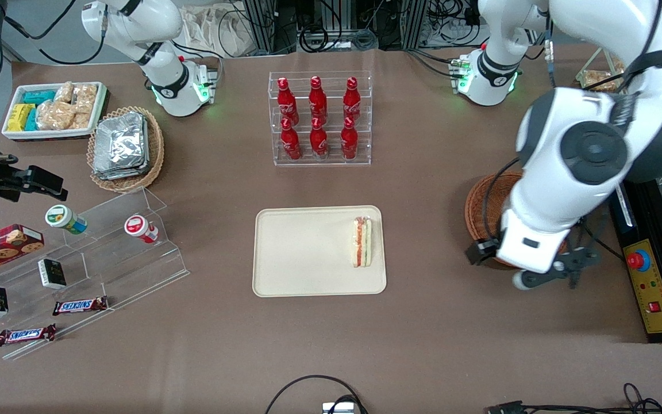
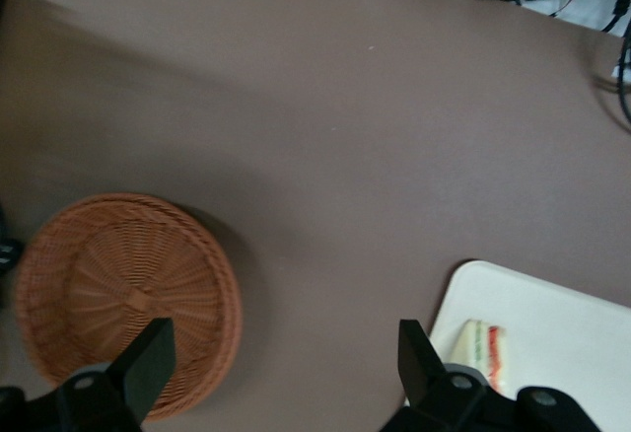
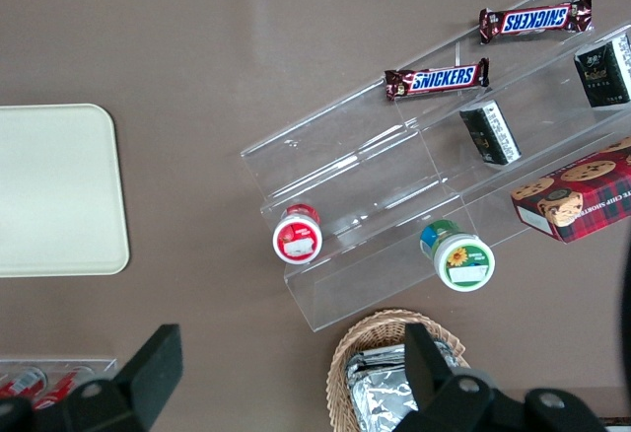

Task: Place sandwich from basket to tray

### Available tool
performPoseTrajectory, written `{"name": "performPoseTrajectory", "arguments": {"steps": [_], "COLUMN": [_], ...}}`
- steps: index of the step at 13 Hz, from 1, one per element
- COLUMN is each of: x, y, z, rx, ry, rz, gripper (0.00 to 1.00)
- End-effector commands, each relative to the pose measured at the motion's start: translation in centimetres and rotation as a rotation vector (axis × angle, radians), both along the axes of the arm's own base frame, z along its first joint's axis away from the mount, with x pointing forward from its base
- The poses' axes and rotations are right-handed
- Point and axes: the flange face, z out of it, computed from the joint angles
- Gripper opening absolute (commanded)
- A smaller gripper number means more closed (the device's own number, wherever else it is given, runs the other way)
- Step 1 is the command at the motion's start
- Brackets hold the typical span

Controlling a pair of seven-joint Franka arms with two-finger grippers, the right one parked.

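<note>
While the sandwich [image 1: 362,241] lies on the tray [image 1: 302,253] in the front view, close to the rim at the tray's 3 o'clock edge with its striped filling facing up, the left arm hangs over the basket [image 1: 480,201] toward the working arm's end of the table and hides most of it. The gripper [image 1: 543,276] sits at about 5 o'clock of the basket, nearer the camera than its rim; this view leaves the spread of the fingers unclear. At 12 o'clock of the tray stands a clear rack [image 1: 319,118] of red bottles.

In the left wrist view the fingers [image 2: 148,363] stand wide apart and hold nothing. The basket [image 2: 123,289] has nothing in it, and brown table [image 2: 345,156] separates it from the tray [image 2: 552,324], where the sandwich [image 2: 483,353] rests near the corner.

In the right wrist view only a bare part of the tray [image 3: 54,190] shows, beside a clear stepped shelf [image 3: 394,205] of snacks.
</note>
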Motion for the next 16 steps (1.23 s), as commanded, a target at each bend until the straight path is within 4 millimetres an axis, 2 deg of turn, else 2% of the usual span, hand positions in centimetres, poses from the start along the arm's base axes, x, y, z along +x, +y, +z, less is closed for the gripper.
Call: {"name": "performPoseTrajectory", "arguments": {"steps": [1, 3, 4, 6, 10, 11, 12, 15, 16], "x": [-0.6, -1.2, -1.6, -2.7, -4.7, -5.0, -5.2, -6.5, -6.8], "y": [4.2, 7.6, 9.4, 11.6, 12.9, 14.4, 18.9, 20.2, 19.9], "z": [1.4, 2.9, 4.4, 6.2, 8.1, 8.4, 8.9, 10.4, 10.9], "rx": [-0.010, -0.022, -0.022, -0.022, -0.039, -0.039, -0.051, -0.074, -0.074], "ry": [0.046, 0.047, 0.030, 0.021, 0.003, 0.004, 0.000, 0.002, 0.001], "rz": [-0.057, -0.090, -0.107, -0.143, -0.164, -0.163, -0.117, -0.175, -0.188], "gripper": [1.00, 1.00, 1.00, 1.00, 1.00, 1.00, 1.00, 1.00, 1.00]}}
